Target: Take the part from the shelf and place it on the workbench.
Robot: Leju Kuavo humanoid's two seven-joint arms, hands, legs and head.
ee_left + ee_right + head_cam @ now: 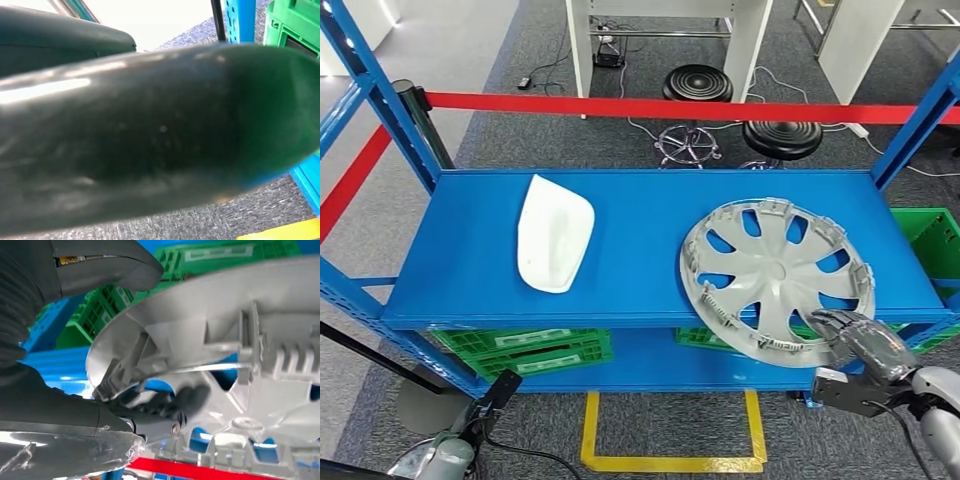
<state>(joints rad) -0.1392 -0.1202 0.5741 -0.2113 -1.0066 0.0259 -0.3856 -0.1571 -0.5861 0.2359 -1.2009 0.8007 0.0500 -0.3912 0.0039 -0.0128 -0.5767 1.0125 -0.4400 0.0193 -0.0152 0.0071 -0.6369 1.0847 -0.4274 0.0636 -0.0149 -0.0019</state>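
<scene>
A blue metal shelf [471, 260] stands in front of the robot, and everything else sits around it. Behind it a red barrier tape [660, 107] stretches across, with two round black stools [697, 83] and loose cables on the grey carpet beyond. Green plastic crates [524, 350] with slotted walls sit on the lower level of the shelf, and another green crate [935, 235] stands at its right end. On the floor in front of the shelf is a yellow taped rectangle [671, 462].

A smooth white shell-shaped cover [552, 232] lies on the left half of the shelf top. The wheel cover [776, 275], a round silver-grey plastic disc with curved spokes, openings and small clips around its rim, lies on the right half, its near edge sticking out past the front of the shelf.

The right hand [860, 340] is open around that overhanging edge: in the right wrist view the dark fingers [188, 400] press against the ribbed underside of the wheel cover [226, 340] and the thick grey thumb is outside the rim, apart from it.

The left hand hangs low beside the shelf; a dark blurred form covers the left wrist view, so I cannot tell how its fingers lie.
</scene>
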